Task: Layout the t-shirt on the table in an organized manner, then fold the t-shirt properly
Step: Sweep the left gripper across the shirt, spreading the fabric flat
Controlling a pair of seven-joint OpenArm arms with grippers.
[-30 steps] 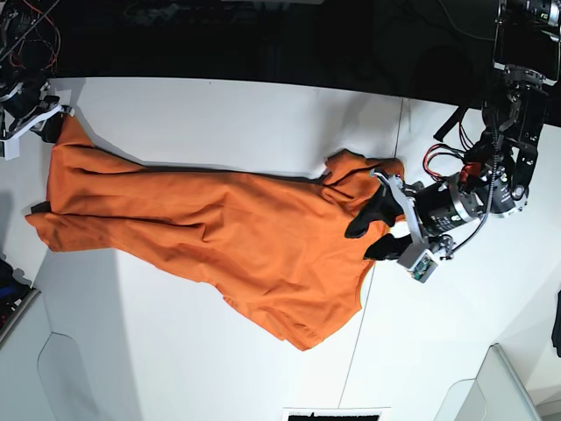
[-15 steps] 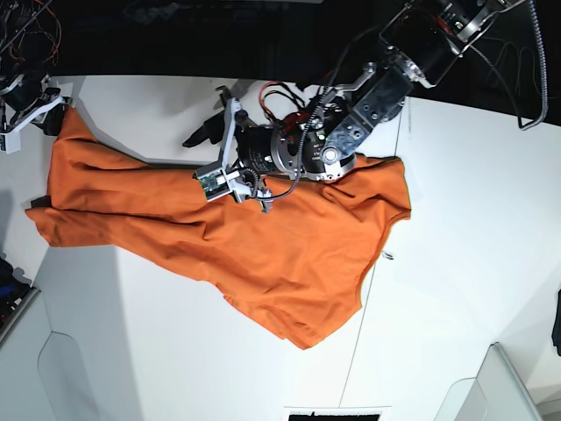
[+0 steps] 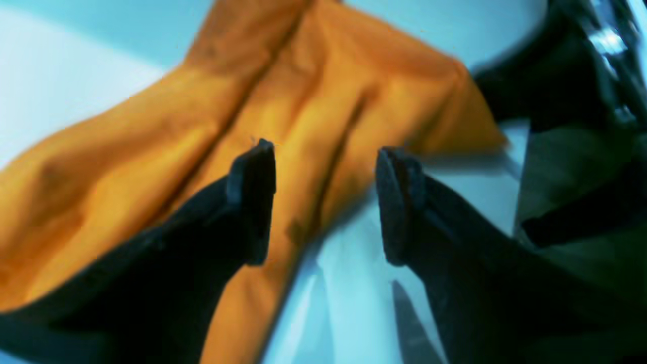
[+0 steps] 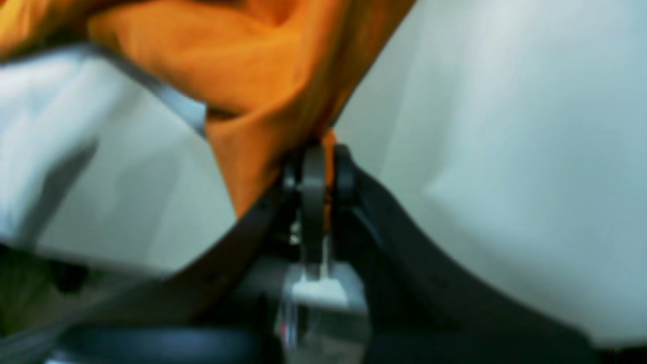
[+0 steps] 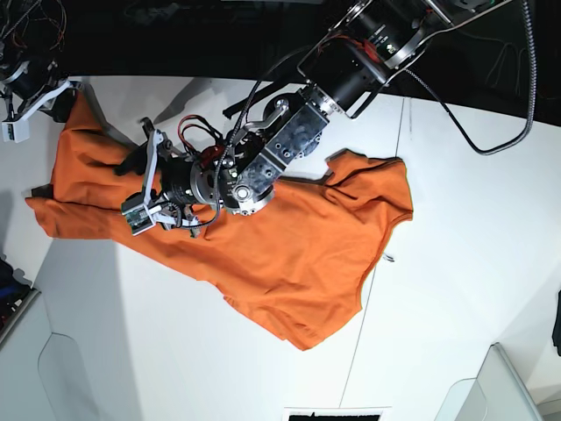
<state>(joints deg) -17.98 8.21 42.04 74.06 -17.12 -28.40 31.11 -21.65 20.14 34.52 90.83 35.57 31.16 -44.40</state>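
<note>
On my base view's far left, my right gripper (image 5: 54,98) has its fingers (image 4: 313,172) clenched on a corner of the t-shirt (image 5: 289,237), pinching orange cloth between them at the counter's (image 5: 456,289) back edge. The shirt lies spread and wrinkled across the white counter, running from that corner toward the middle. My left gripper (image 5: 138,186) hangs over the shirt's left part, fingers (image 3: 252,197) spread apart with nothing between them, creased cloth beneath.
</note>
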